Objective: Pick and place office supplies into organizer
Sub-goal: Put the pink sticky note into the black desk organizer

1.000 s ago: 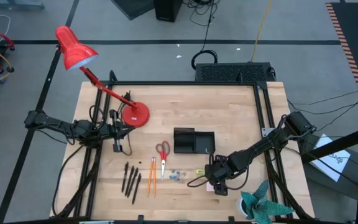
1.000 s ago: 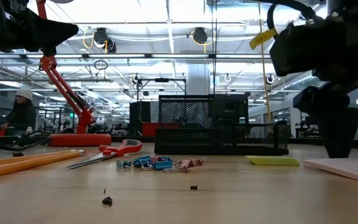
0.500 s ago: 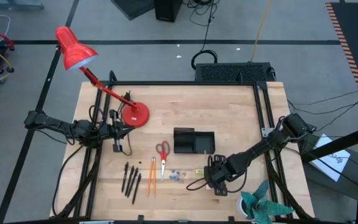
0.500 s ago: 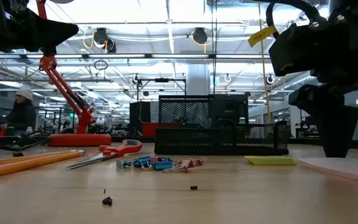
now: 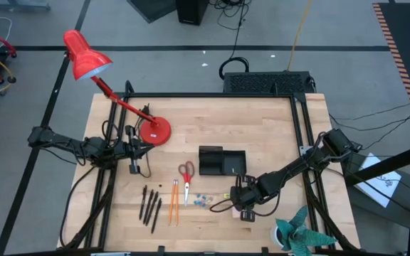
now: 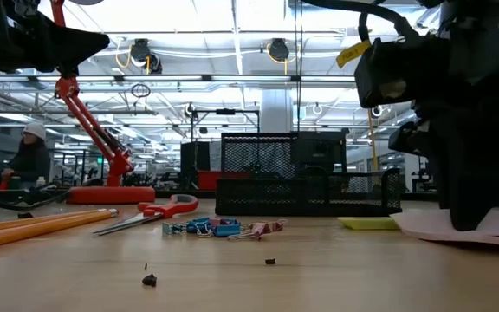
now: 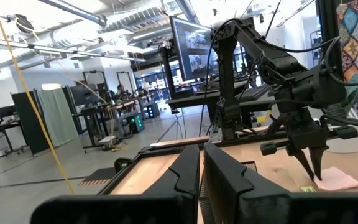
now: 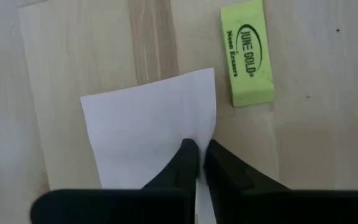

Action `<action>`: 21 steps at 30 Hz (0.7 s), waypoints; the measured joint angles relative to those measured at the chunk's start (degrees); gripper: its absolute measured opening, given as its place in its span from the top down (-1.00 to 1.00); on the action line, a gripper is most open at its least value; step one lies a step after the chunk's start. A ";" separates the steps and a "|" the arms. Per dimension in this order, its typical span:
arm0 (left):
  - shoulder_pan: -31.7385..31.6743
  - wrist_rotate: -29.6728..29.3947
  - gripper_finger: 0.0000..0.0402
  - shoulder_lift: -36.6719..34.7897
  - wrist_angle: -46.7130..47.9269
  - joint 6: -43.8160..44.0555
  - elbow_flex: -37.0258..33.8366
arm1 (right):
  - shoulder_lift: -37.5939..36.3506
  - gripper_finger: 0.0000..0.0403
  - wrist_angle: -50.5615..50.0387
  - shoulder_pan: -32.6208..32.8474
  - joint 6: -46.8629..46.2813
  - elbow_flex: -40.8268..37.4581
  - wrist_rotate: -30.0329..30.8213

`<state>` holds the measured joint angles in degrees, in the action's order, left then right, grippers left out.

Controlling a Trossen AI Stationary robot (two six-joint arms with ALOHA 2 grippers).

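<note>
Left tool (image 5: 134,168), fingers closed on nothing, waited at the wooden desk's (image 5: 262,121) left edge beside the red desk lamp's round base (image 5: 154,131), clear of the work. Dark pens (image 5: 149,204), orange pencils (image 5: 174,201), red-handled scissors (image 5: 186,179) and bluish clips (image 5: 202,200) lay loose in a row, unsorted. Black mesh organizer tray (image 5: 222,161) stood just behind them, awaiting contents. Right tool (image 8: 196,163), pointing straight down, had its fingers pinched on the edge of the pale pink square note pad (image 8: 151,124), which lay on the desk in front of the organizer beside the yellow eraser (image 8: 247,53), apparently to lift it.
</note>
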<state>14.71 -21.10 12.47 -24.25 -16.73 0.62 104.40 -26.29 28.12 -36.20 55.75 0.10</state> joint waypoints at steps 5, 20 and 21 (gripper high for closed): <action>-0.01 0.00 0.84 0.00 0.02 -0.09 0.00 | -2.34 0.95 -0.89 -0.14 0.99 0.00 0.52; -0.01 -0.04 0.84 0.02 0.08 -0.04 0.02 | -17.26 0.96 -3.65 -1.25 2.46 -0.20 9.13; 0.00 -0.06 0.84 0.01 0.08 -0.04 0.01 | -17.65 0.96 -3.58 -1.46 2.81 -0.20 9.11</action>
<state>14.71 -21.16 12.48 -24.17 -16.78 0.64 86.75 -29.87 26.66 -33.39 55.55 9.21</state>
